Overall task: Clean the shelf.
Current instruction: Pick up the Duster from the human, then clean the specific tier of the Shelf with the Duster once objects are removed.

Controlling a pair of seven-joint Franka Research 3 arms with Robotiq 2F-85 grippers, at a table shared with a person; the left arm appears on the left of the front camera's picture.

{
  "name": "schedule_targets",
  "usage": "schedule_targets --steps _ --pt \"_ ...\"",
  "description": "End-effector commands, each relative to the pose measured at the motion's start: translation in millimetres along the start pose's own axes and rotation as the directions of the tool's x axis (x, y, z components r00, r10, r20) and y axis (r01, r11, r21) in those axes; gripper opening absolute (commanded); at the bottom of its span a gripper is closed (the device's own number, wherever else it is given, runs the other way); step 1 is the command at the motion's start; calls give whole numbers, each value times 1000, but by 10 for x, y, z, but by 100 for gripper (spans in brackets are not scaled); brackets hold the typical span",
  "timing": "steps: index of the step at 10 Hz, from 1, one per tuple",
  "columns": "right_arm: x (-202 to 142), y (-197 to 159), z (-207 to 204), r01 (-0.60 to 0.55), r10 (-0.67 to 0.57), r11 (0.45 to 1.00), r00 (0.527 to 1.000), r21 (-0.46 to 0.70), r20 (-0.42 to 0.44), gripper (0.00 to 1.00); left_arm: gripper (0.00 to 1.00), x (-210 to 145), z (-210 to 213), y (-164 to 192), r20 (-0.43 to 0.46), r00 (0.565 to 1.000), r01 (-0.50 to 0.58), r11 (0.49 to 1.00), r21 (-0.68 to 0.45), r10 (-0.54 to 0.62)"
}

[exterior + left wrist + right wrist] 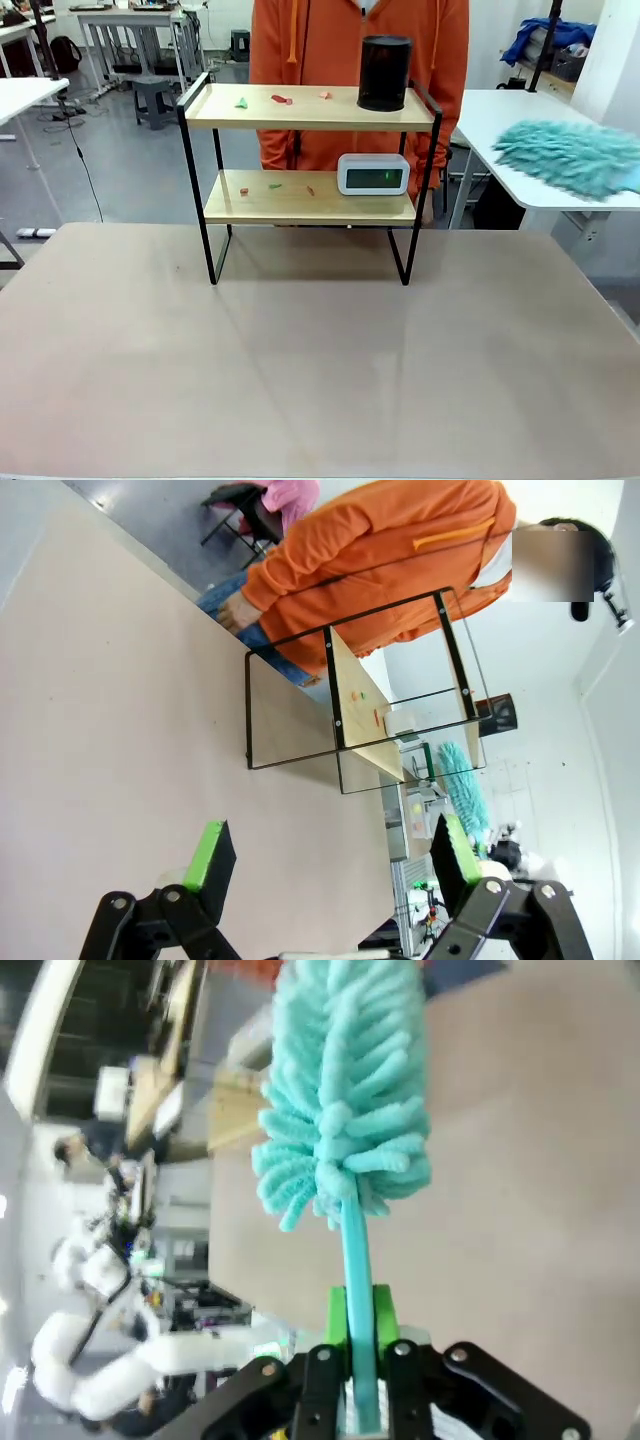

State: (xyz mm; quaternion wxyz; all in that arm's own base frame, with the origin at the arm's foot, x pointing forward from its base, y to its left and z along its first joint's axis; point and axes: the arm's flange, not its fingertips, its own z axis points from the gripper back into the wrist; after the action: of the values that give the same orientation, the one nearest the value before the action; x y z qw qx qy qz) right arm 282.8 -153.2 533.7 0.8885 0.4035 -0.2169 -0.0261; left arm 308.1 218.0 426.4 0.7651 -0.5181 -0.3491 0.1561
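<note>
Right pincer (360, 1305) is clamped on the thin teal handle of a fluffy teal chenille duster (345, 1110), a green pad pressed to either side of the stem, the duster's head pointing away from the wrist over the beige worktop (540, 1160); in the front view that duster (572, 155) hangs blurred at the right edge, raised above the worktop (300, 370) and well apart from the shelf (300, 208); left pincer (333, 865) has its jaws wide apart with nothing between them, its green pads (212, 852) above bare worktop and the shelf (357, 695) farther off ahead of it; the shelf stands on its black legs toward the far side of the worktop, about midway across; on its upper board a black cylinder (384, 72) sits near the right end, and to its left lie a green scrap (241, 102), a red scrap (282, 98) and a pink scrap (325, 95), spaced apart; on the lower board a white digital clock (373, 174) stands toward the right, below the cylinder, with a reddish bit (244, 190), a green bit (274, 185) and an orange bit (310, 190) to its left; a person in an orange hooded top (330, 40) stands just behind the shelf, one hand (240, 610) low beside the worktop's far edge.
</note>
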Motion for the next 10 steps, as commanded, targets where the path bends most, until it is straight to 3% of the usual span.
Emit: schedule_targets --steps 1,2,3,10 --pt "-454 -195 244 -114 146 966 982 232 -123 0 100 -1 -25 11 13 1000 19 1000 -19 -19" --pt "-462 -313 164 -50 98 966 979 255 -180 0 100 -1 -25 11 13 1000 19 1000 -19 -19" --pt "-392 -36 184 -79 83 993 996 90 -37 0 100 -1 -25 11 13 1000 19 1000 -19 -19" --pt "-392 -36 184 -79 83 993 996 90 -37 0 100 -1 -25 11 13 1000 19 1000 -19 -19"
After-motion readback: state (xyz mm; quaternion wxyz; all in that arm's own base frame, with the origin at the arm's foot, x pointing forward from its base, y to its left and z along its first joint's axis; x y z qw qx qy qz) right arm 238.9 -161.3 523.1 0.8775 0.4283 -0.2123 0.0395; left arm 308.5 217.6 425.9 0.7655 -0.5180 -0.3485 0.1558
